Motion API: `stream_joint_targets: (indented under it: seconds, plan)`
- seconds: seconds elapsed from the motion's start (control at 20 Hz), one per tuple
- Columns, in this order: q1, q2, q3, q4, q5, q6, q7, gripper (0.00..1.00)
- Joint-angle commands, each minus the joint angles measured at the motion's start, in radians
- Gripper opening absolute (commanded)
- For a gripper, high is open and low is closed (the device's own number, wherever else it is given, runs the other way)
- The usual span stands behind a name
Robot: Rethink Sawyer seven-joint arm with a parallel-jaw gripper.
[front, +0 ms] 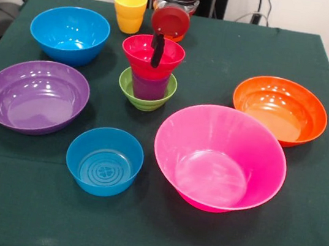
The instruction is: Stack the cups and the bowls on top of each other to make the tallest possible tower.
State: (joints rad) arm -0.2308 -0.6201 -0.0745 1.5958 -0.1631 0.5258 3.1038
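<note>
In the middle of the table stands the tower: a small green bowl (146, 98) holds a purple cup (150, 87), and a red bowl (139, 50) sits level on that cup. My gripper (156, 51) comes down from above, and its black tip crosses the red bowl's near rim. How wide it stands does not show from this side. A yellow cup (129, 11) stands upright at the far left of the tower. Only a strip of the orange cup (177, 37) shows behind the arm's round red part (170, 20).
Loose bowls ring the tower: a mid-sized blue bowl (69, 33) at far left, a purple bowl (35, 96) at left, a small blue bowl (104, 160) in front, a large pink bowl (220, 158) at front right and an orange bowl (280, 109) at right.
</note>
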Motion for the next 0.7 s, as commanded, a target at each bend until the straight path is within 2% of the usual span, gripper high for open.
stream_joint_targets:
  seconds: [0.05,0.6,0.7]
  plan:
    - [-0.004,0.02,0.104,0.0,-0.071,0.017,-0.177,1.0]
    - [-0.015,-0.02,0.125,0.036,-0.063,-0.009,-0.172,1.0]
    - [-0.014,-0.036,0.128,0.042,-0.061,0.012,-0.177,1.0]
